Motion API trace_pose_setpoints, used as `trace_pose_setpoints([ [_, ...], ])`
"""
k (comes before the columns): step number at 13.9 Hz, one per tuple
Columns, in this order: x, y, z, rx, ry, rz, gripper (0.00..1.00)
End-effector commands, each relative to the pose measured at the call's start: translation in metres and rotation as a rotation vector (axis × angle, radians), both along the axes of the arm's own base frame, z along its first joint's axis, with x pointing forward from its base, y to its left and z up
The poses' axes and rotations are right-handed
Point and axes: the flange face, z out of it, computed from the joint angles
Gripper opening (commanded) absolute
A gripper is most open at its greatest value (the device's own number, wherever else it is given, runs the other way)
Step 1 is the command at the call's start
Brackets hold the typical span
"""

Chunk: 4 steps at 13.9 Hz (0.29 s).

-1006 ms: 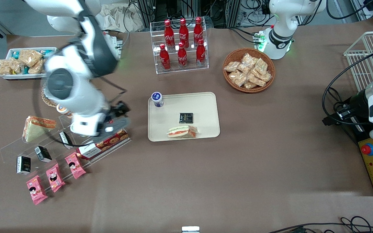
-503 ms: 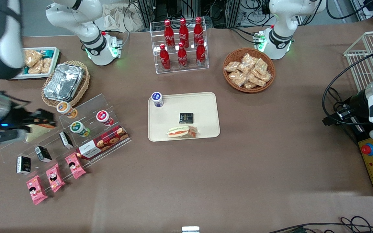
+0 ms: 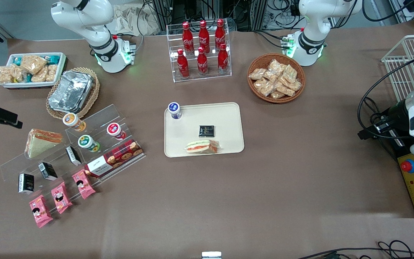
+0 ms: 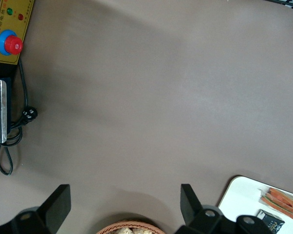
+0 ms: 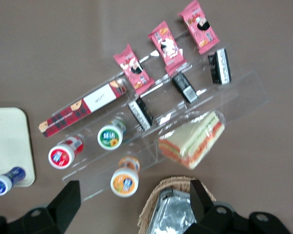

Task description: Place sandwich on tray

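Low on the cream tray (image 3: 225, 118), at center frame, the sandwich (image 3: 202, 146) lies flat, its long axis along the tray's near rim. A black packet (image 3: 206, 131) and blue-capped cup (image 3: 174, 110) share the tray. Bare brown table surrounds it. At the far-left frame edge, the gripper (image 5: 134, 204) hangs with fingers spread, holding nothing.

Clear-wrapped sandwich (image 3: 202, 146), smooth matt plastic tray (image 3: 228, 118)
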Motion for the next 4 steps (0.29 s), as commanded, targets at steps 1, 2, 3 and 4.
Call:
trace_pose_setpoints([
  [1,-0.019,0.015,0.013,-0.03,0.024,-0.066,1.0],
  [2,-0.026,0.022,0.012,-0.037,0.034,-0.069,1.0],
  [3,-0.03,0.028,0.012,-0.056,0.037,-0.07,1.0],
  [4,-0.029,0.032,0.012,-0.066,0.038,-0.073,1.0],
])
